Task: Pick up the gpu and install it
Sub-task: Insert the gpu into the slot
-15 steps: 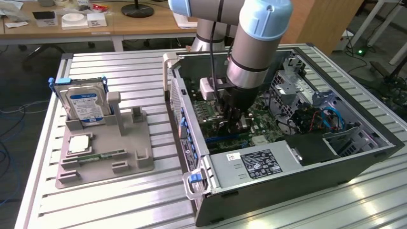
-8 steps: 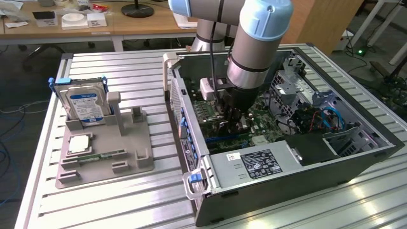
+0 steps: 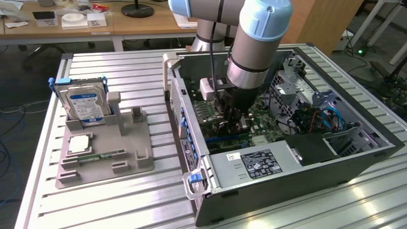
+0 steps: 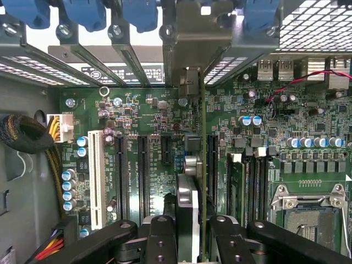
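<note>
i pinch the gpu (image 4: 202,165) edge-on between my fingers (image 4: 165,236), low over the motherboard (image 4: 137,121) inside the computer case (image 3: 286,186); i should keep it upright, aligned with its slot, pressing evenly.

Pincer (image 4: 190,234) inside open case (image 3: 356,162), clamped on gpu (image 4: 202,165) edge-on above motherboard (image 4: 143,126). Room tight: memory sticks (image 4: 236,187) just beside card on one side, empty slots (image 4: 142,170) on the other. Bracket rails (image 4: 126,55) block the 12 o'clock end. Power supply (image 3: 254,167) walls off case front. Worktop (image 3: 95,205) around holder tray (image 3: 102,152) passable.
</note>
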Available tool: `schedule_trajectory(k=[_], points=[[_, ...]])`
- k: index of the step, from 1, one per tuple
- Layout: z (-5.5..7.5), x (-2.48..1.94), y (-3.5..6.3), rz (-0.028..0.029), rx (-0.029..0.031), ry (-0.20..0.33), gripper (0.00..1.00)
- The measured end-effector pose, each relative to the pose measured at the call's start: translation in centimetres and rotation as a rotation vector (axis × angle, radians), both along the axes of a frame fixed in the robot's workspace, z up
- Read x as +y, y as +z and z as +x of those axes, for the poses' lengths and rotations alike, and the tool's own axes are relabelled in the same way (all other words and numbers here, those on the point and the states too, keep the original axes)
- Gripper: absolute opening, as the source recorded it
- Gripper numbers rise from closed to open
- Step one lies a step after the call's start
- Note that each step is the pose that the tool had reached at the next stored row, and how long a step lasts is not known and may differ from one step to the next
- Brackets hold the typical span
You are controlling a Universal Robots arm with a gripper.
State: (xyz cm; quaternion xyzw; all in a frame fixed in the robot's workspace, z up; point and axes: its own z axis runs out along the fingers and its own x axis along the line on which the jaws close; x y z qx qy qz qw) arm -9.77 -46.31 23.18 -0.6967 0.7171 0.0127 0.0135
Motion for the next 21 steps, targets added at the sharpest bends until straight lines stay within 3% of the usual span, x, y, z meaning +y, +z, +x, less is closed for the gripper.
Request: schedule_trajectory(k=[21], points=[[-0.09, 0.0, -0.43, -0.0003, 0.0002, 0.0, 0.28]])
